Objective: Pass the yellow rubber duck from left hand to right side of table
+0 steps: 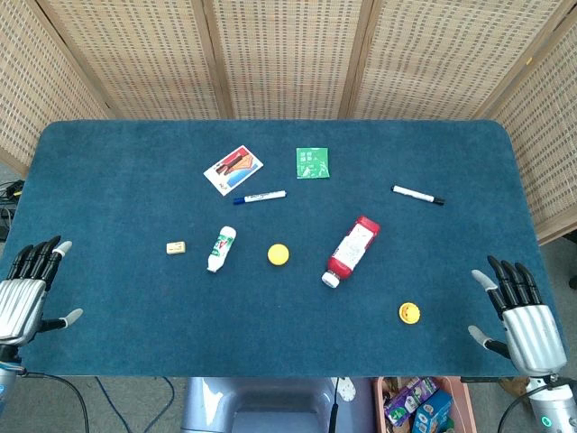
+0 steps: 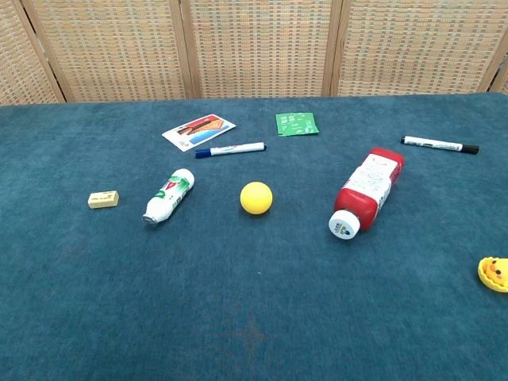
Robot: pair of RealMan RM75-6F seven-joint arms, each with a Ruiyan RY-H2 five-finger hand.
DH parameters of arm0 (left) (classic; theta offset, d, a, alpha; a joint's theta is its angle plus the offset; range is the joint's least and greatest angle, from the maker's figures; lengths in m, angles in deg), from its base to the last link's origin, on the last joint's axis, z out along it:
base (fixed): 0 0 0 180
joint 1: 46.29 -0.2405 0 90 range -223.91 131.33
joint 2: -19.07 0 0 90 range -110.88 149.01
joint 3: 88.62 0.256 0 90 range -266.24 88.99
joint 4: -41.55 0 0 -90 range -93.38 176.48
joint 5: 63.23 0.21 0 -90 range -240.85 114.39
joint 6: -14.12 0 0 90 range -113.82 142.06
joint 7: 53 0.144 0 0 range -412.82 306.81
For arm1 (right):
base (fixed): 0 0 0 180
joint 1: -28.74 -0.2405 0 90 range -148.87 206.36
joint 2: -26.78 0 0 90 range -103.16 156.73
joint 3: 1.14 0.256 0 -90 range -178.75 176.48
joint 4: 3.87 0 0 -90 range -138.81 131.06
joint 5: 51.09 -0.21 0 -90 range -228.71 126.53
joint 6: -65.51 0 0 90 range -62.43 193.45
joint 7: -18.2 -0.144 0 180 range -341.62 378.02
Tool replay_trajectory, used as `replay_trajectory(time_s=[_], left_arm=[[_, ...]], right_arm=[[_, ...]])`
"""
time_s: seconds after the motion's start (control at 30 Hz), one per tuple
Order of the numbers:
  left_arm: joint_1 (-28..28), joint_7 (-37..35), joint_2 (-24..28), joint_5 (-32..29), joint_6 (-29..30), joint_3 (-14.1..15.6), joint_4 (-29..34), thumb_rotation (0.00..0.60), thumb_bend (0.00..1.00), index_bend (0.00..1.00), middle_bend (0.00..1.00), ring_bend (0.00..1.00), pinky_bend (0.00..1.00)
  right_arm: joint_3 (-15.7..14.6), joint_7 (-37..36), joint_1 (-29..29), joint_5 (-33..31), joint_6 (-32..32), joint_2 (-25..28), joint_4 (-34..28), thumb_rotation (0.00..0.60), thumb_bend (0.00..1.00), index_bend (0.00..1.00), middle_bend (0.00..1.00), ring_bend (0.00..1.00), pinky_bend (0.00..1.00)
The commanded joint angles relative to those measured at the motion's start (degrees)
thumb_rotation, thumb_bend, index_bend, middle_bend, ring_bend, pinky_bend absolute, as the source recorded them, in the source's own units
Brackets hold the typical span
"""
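The yellow rubber duck lies on the blue table near its front right, and shows at the right edge of the chest view as the same duck. Nothing touches it. My right hand hovers at the table's front right corner, well to the right of the duck, fingers spread and empty. My left hand hangs at the front left edge, fingers apart, holding nothing. Neither hand shows in the chest view.
A red bottle lies left of and behind the duck. A yellow ball, a small white bottle and an eraser lie mid-table. Two markers, a card and a green packet lie further back.
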Motion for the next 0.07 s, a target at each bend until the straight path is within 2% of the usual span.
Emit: replay_trajectory(time_s=[0.03, 0.07], left_arm=[[-1.2, -0.7, -0.3, 1.7, 1.7, 0.7, -0.7, 0.600, 0.00, 0.00, 0.00, 0.00, 0.00], [-1.3, -0.9, -0.3, 2.0, 1.9, 0.8, -0.8, 0.600, 0.00, 0.00, 0.00, 0.00, 0.00]], right_arm=[[0.3, -0.6, 2.1, 1.1, -2.5, -0.1, 0.7, 0.600, 0.00, 0.00, 0.00, 0.00, 0.00], [0.5, -0.9, 2.3, 1.2, -2.7, -0.1, 0.9, 0.600, 0.00, 0.00, 0.00, 0.00, 0.00]])
